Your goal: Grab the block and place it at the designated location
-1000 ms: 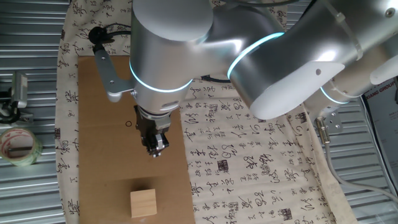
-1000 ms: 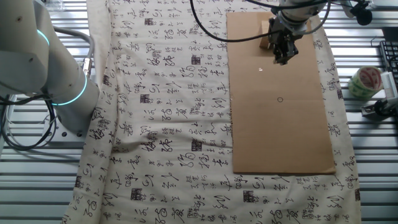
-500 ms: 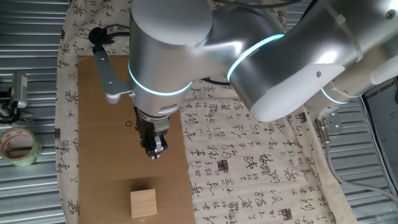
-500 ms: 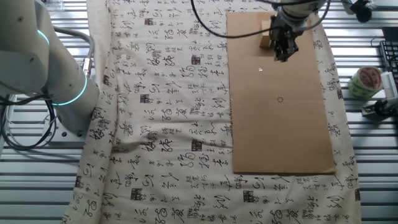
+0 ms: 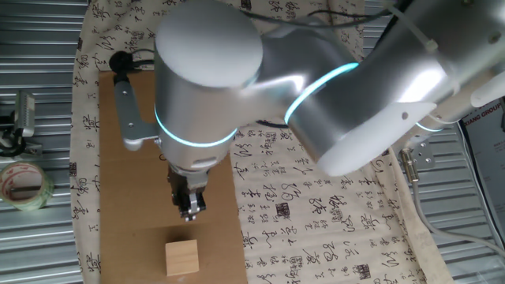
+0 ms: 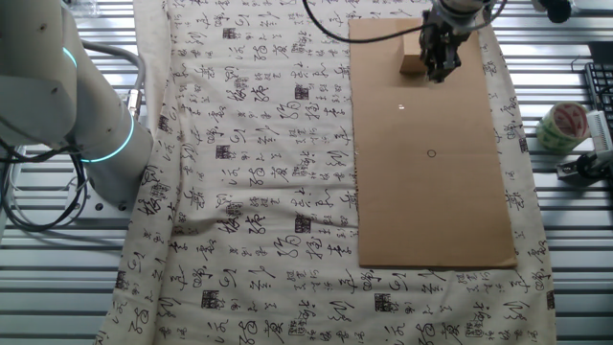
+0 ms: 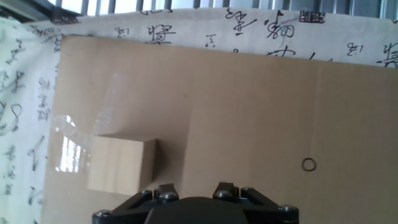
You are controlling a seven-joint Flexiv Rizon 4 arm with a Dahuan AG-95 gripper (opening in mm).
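Observation:
The block (image 5: 181, 257) is a pale tan wooden cube resting on the brown cardboard sheet (image 5: 118, 197). My gripper (image 5: 189, 211) hangs just above and behind it, close but apart. In the other fixed view the block (image 6: 412, 59) sits right beside the gripper (image 6: 441, 69). In the hand view the block (image 7: 121, 165) lies left of my gripper (image 7: 196, 188), whose fingertips (image 7: 166, 190) stand apart with nothing between them. The designated location, a tiny black circle (image 7: 308, 165), shows on the cardboard to the right. The same circle (image 6: 431, 153) lies well away from the block. The arm hides it in one fixed view.
A tape roll (image 5: 22, 185) lies off the cloth on the slatted metal table; it shows as the tape roll (image 6: 560, 125) in the other fixed view. A calligraphy-printed cloth (image 6: 259, 172) lies under the cardboard (image 6: 431, 211). The arm's base (image 6: 86, 134) stands beside the cloth.
The gripper has moved along the cardboard toward the block, away from the circle, and now stands next to it. The block has not moved.

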